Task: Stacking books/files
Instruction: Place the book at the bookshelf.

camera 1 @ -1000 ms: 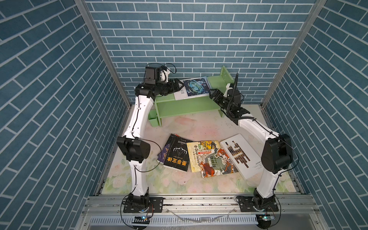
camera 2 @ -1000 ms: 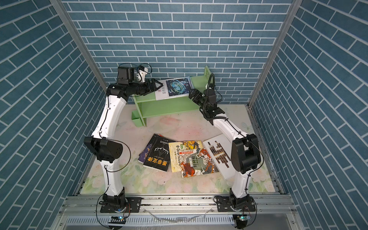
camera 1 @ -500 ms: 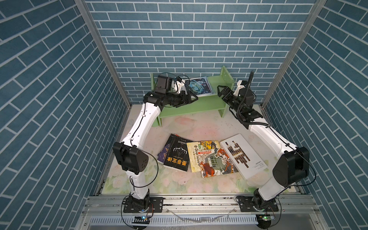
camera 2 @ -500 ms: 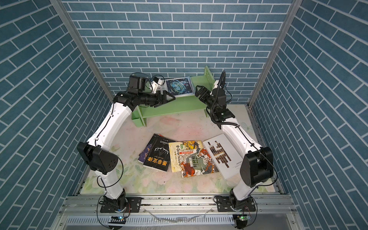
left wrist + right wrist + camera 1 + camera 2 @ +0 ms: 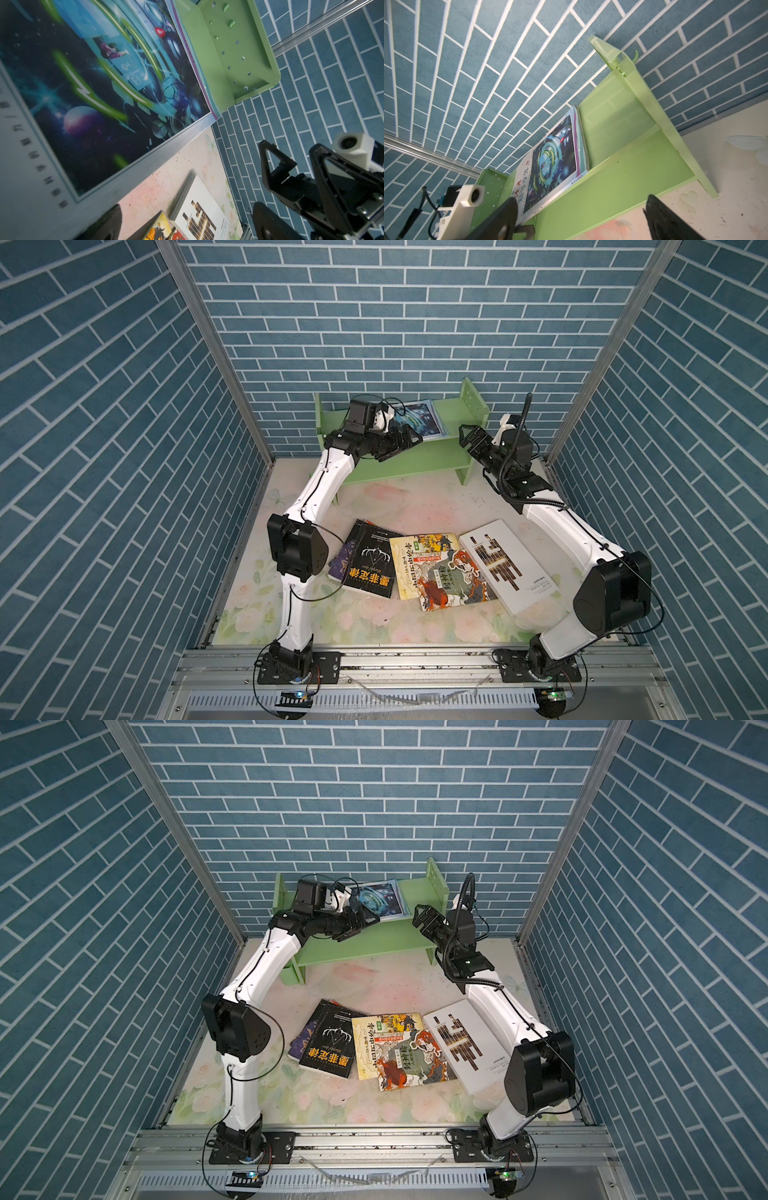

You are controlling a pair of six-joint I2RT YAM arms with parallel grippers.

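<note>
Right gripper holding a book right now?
No: in the left wrist view the right gripper stands open, nothing between its jaws.

Blue brick walls (image 5: 415, 323), floral tabletop (image 5: 415, 497) w/ green shelf (image 5: 415, 458) at back

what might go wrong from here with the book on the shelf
The open left fingers sit right by the front edge of the white-blue book on the green shelf; pulling back could drag it off. The open right fingers hover close to the shelf's end panel and might bump it.
</note>
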